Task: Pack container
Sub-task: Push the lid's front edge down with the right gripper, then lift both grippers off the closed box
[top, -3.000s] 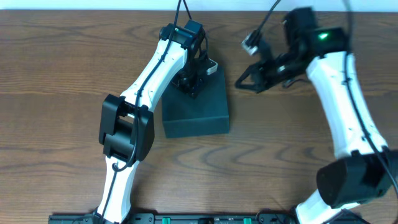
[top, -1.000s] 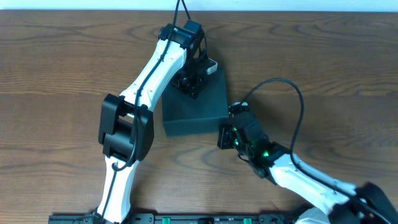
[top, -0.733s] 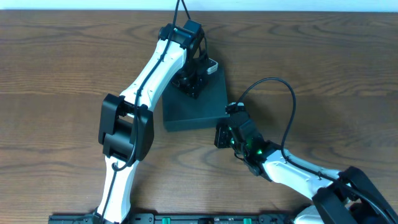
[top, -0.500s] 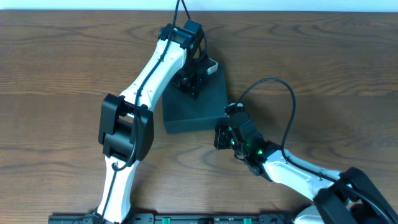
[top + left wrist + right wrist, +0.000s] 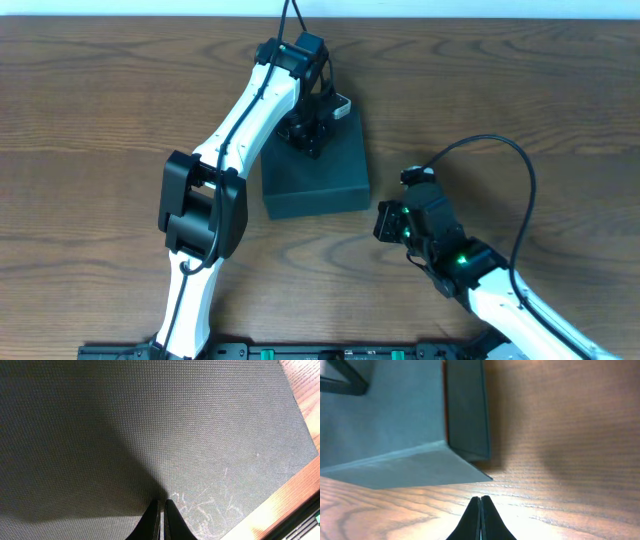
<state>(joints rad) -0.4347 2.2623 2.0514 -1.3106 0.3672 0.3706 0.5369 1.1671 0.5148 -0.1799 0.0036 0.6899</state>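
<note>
A: How is your left hand now?

B: My left gripper (image 5: pixel 161 503) has its two fingers pressed together, with no gap and nothing between them. The tips stand at the lid of the container (image 5: pixel 150 420), on its dark, finely woven surface. Whether they press on it or only hang just above it, I cannot tell. Beside the tips, toward 3 o'clock, the lid carries some pale scratches (image 5: pixel 200 502).

A: And the right one?

B: My right gripper (image 5: pixel 480 499) is also closed to a thin point and it carries nothing. It is low over the wooden table (image 5: pixel 560 435) and does not touch the box. Seen from these tips, the nearest corner of the container (image 5: pixel 385 425) lies at about 12 o'clock, and the rest of the box spreads toward 10 and 11 o'clock.

A: Where is the container on the table?

B: In the overhead view the container (image 5: pixel 320 180) sits near the middle of the table (image 5: pixel 100 120), a little toward 12 o'clock, with its lid lying flat. My left gripper (image 5: pixel 305 135) is over about the middle of the lid. My right gripper (image 5: pixel 383 222) is at about 4 o'clock from the box, near its corner but apart from it. A black cable (image 5: pixel 505 150) arches over my right arm.
</note>
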